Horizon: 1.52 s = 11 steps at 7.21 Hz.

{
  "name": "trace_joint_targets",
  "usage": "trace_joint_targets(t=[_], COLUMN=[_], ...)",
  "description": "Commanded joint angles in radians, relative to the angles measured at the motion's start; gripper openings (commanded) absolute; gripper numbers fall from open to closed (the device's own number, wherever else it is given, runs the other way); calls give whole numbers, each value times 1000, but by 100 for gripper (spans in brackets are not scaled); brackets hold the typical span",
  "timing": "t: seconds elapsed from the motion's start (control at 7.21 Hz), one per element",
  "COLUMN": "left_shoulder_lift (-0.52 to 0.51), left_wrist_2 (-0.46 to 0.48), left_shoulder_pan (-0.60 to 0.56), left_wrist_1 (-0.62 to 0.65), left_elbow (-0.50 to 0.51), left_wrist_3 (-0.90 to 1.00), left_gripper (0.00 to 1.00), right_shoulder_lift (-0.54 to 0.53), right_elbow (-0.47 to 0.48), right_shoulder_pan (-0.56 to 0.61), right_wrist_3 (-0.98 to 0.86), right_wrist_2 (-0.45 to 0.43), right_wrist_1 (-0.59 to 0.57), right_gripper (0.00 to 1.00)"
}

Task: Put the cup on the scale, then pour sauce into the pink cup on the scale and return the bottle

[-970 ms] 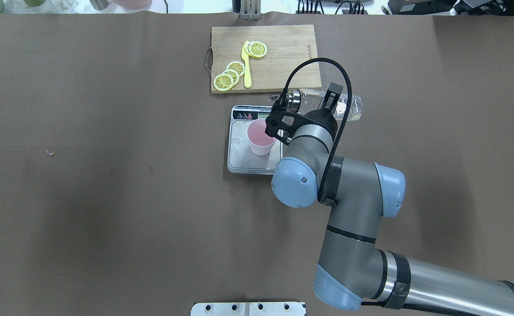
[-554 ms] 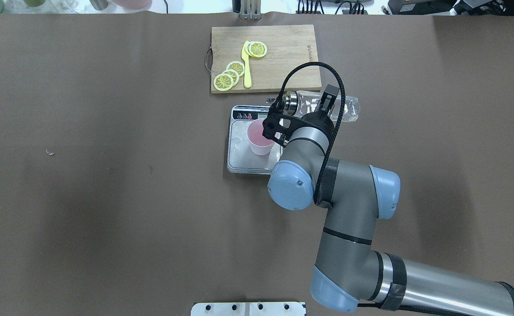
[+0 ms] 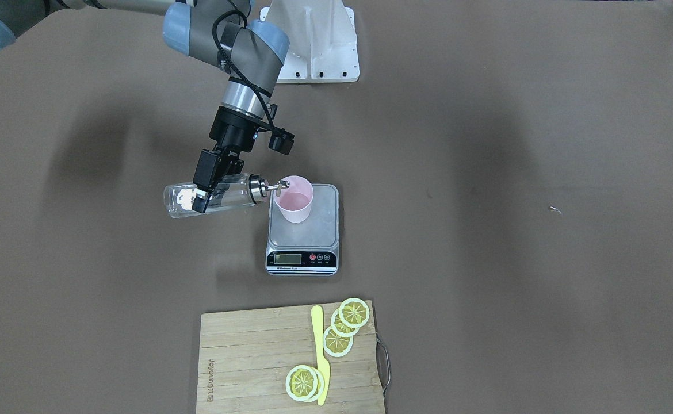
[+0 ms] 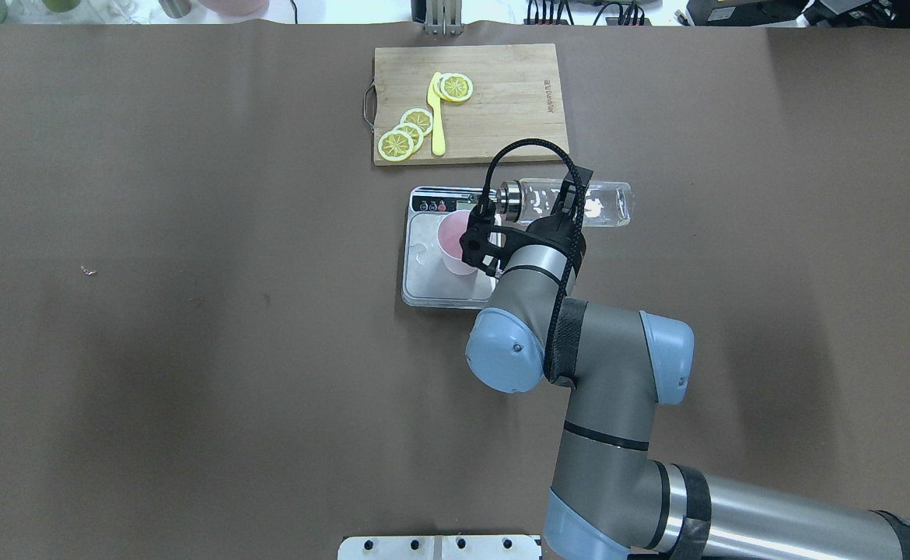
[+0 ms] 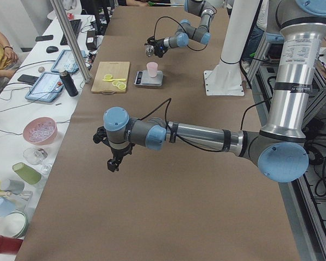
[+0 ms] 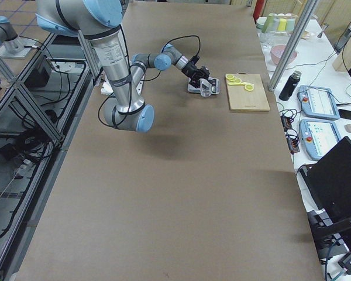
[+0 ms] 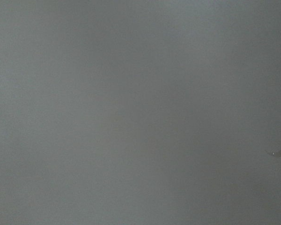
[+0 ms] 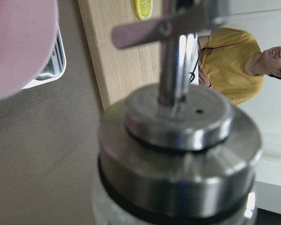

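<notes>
A matte brown paper-covered worktop [image 5: 168,206] spans the room; a cluttered white side bench [image 5: 11,117] lies at its 9 o'clock.

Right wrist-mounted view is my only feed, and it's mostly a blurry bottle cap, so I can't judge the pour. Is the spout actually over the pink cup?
Observer: The front-facing view shows the bottle lying about level, with its spout tip at the cup's rim, on the robot's right side of it.
Operator: And is the cup centred on the scale?
Observer: No. It stands upright on the scale's platform, in the half nearer the robot, away from the display.
</notes>
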Motion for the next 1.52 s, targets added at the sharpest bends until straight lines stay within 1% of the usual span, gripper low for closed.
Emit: trace_joint_targets(t=[0.0,0.42,0.55,1.39], left_shoulder_lift=[0,0,0,0], left_wrist_2=[0,0,0,-8], left_shoulder_pan=[-1,-3,-3,-6], left_wrist_1=[0,0,0,1], left_elbow=[0,0,0,2], left_wrist_3=[0,2,2,0], left_gripper=[98,98,98,98], right_shoulder_lift=[-7,-5,-5,-2], right_elbow=[-2,-5,-9,-20], right_shoulder_pan=[0,-1,0,5], right_wrist_3=[-23,-26,-31,-85], right_wrist_2=[-7,-19,-34,-48], right_wrist_1=[-6,-37,-37,-37], right_gripper=[0,0,0,0])
